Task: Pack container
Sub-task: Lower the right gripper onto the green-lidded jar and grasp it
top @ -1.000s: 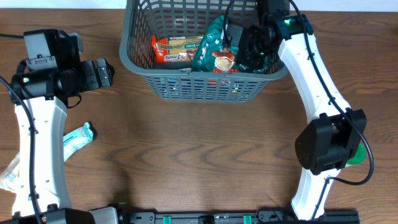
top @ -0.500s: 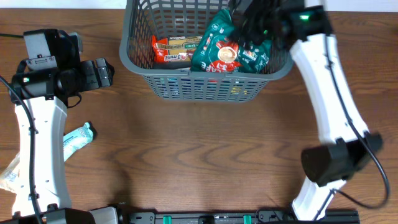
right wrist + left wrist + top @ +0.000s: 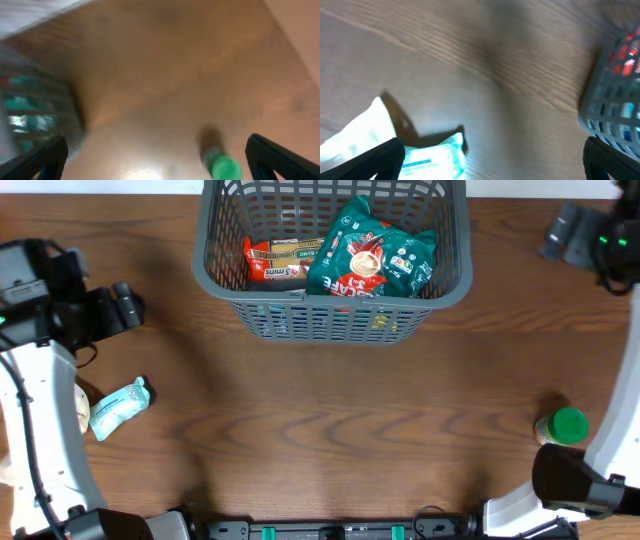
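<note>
The dark grey container (image 3: pixel 330 320) stands at the table's far middle and shows at the edges of both wrist views (image 3: pixel 615 95) (image 3: pixel 30 110). Inside it lie a green snack bag (image 3: pixel 372 262) and an orange bar pack (image 3: pixel 282 262). My right gripper (image 3: pixel 557 237) hovers to the right of the container, open and holding nothing (image 3: pixel 160 162). A green-capped bottle (image 3: pixel 566 426) (image 3: pixel 223 166) stands on the table below it. My left gripper (image 3: pixel 132 306) is open (image 3: pixel 490 165) over the left side of the table, above a teal packet (image 3: pixel 118 405) (image 3: pixel 437 156).
A white packet (image 3: pixel 355 137) lies beside the teal one, at the left edge near my left arm (image 3: pixel 40 410). The right arm's base (image 3: pixel 575 480) stands near the bottle. Both wrist views are blurred.
My right gripper opened, left the green bag lying in the container, and swung out to the right. The left gripper shifted a little to the left.
</note>
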Controlling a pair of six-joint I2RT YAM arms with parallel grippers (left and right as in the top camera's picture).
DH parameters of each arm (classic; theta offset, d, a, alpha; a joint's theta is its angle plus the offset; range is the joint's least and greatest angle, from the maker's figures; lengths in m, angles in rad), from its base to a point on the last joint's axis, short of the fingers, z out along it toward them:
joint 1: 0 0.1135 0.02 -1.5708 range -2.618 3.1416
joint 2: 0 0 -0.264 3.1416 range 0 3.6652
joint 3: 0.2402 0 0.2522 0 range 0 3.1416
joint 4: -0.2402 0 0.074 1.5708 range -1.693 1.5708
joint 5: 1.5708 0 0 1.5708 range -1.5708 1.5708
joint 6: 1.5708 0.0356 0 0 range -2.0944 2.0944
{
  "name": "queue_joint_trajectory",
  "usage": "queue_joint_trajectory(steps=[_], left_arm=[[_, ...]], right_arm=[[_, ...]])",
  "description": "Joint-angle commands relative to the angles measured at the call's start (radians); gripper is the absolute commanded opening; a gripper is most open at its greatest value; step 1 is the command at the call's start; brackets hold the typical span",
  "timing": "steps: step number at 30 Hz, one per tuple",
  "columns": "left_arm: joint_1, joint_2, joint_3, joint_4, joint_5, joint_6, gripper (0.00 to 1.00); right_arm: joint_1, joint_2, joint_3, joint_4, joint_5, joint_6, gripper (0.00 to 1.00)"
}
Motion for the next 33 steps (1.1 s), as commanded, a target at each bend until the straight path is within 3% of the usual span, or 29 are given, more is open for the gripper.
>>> queue_joint_trajectory(steps=[1, 7, 15, 22, 33], left_arm=[[0.022, -0.019, 0.004, -0.005, 0.013, -0.011, 0.99], [0.047, -0.019, 0.004, -0.006, 0.009, -0.022, 0.99], [0.048, -0.019, 0.004, -0.012, 0.01, -0.022, 0.99], [0.048, -0.019, 0.004, -0.012, 0.01, -0.022, 0.99], [0.048, -0.019, 0.004, -0.013, 0.01, -0.022, 0.99]], right_arm=[[-0.077, -0.009, -0.001, -0.096, -0.06, 0.093, 0.99], [-0.137, -0.111, -0.146, -0.135, -0.218, 0.038, 0.99], [-0.14, -0.411, -0.604, -0.13, -0.181, 0.123, 0.99], [-0.177, -0.615, -1.011, 0.027, -0.117, 0.284, 0.99], [-0.355, -0.602, -1.402, 0.363, -0.13, 0.314, 0.99]])
